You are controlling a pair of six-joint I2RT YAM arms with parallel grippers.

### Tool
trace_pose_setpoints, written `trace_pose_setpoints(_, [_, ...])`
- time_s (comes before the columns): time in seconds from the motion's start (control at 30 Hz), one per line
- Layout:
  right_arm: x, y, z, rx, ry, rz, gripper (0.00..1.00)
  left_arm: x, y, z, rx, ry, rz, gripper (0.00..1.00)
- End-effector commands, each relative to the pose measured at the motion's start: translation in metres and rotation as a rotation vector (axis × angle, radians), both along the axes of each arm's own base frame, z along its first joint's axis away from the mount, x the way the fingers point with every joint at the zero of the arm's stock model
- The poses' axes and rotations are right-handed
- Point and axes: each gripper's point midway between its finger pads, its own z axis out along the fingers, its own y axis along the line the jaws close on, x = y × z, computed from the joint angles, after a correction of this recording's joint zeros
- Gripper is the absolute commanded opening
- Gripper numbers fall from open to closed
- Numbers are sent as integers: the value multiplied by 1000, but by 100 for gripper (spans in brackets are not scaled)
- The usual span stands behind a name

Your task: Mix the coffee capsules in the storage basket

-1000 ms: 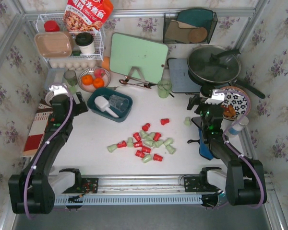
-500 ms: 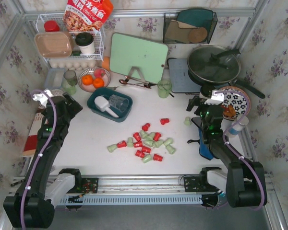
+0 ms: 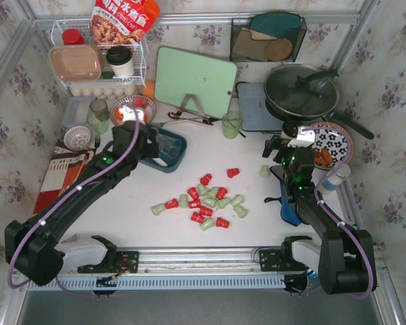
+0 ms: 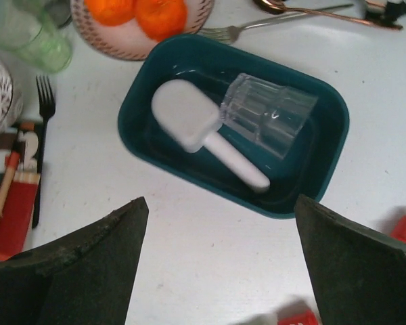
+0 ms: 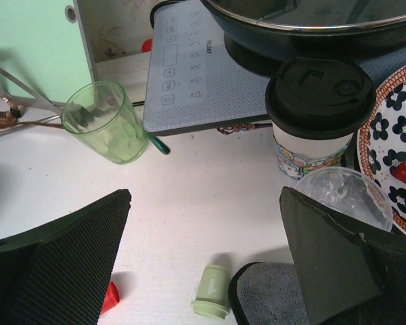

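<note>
Our left end effector (image 4: 220, 203) hangs open and empty over the teal storage basket (image 4: 304, 176), which holds a tipped glass (image 4: 271, 122) and a white scoop (image 4: 186, 122). The red and green coffee capsules (image 3: 204, 203) lie scattered on the bench (image 3: 122, 210). Our right end effector (image 5: 203, 196) is open and empty.

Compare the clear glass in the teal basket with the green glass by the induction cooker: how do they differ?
The clear glass is colourless; the green glass is tinted green. The clear glass lies on its side; the green glass stands upright. The clear glass is inside the storage basket beside a white scoop; the green glass is on the table. Both are see-through tumblers.
</note>
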Motion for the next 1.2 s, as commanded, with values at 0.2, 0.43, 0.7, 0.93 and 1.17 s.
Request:
trace_pose_setpoints(0.2, [3,3,10,4,-30,14,100,27,-83,-20,375,-11,-302,85])
trace_pose_setpoints(0.43, [5,7,7,9,-21,37,100,56,-105,-61,524,95,-336,68])
trace_pose_setpoints(0.7, [6,11,5,11,-15,56,100,79,-103,-92,680,144,-304,64])
trace_pose_setpoints(0.93, [8,13,1,8,1,69,100,92,-98,-106,760,135,-292,58])
trace_pose_setpoints(1.17, [9,16,-5,16,17,87,100,104,-88,-125,799,145,-303,46])
